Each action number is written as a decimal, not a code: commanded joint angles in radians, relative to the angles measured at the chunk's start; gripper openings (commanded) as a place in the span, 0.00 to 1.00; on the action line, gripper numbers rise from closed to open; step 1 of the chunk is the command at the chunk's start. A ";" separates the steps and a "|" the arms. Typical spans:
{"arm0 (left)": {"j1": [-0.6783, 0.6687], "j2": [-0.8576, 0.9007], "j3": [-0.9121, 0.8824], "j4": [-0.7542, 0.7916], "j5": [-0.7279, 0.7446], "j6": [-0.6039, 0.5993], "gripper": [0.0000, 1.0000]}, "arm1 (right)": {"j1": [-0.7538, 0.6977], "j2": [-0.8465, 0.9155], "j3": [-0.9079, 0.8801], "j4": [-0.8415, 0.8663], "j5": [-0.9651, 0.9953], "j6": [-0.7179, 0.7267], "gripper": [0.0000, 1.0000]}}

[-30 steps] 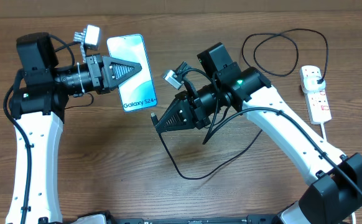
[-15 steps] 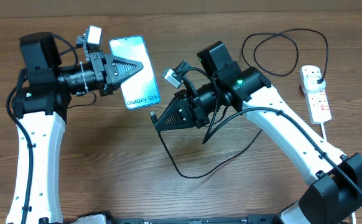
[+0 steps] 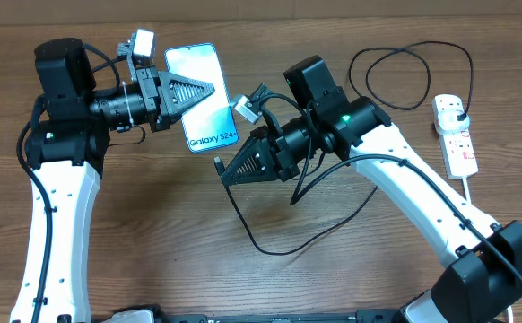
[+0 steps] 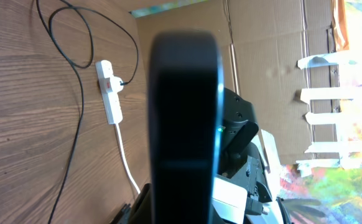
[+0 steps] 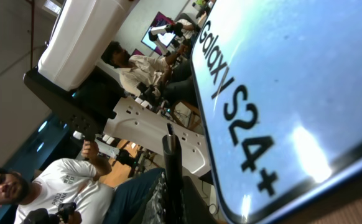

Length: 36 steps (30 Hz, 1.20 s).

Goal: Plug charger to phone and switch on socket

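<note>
Teal-lit, the phone hangs tilted above the worktop near eleven o'clock, gripped by the left claw. The right claw is closed on the charger, its tip just beside the phone's bottom edge; whether they touch is unclear. The socket lies at three o'clock.

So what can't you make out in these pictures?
Overhead: charging port on the slim blue-screened smartphone, too small.
Overhead: red switches on the white plastic power strip, too small to read.
Left wrist: fingers of the left gripper, lost in a blurred dark central shape.
Right wrist: fingers of the right gripper, cut off below the thin black charger cable.
</note>
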 commanded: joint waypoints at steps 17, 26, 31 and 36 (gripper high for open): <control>-0.002 -0.026 0.014 0.010 0.069 0.119 0.04 | 0.003 -0.021 0.010 0.082 0.107 0.164 0.04; 0.002 -0.025 0.014 0.087 0.056 0.113 0.04 | 0.004 -0.021 0.010 0.037 0.108 0.158 0.04; 0.002 -0.024 0.014 0.081 0.064 0.114 0.04 | 0.004 -0.021 0.010 0.045 0.107 0.155 0.04; 0.002 -0.024 0.013 0.069 0.069 0.115 0.04 | 0.004 -0.021 0.010 0.057 0.108 0.156 0.04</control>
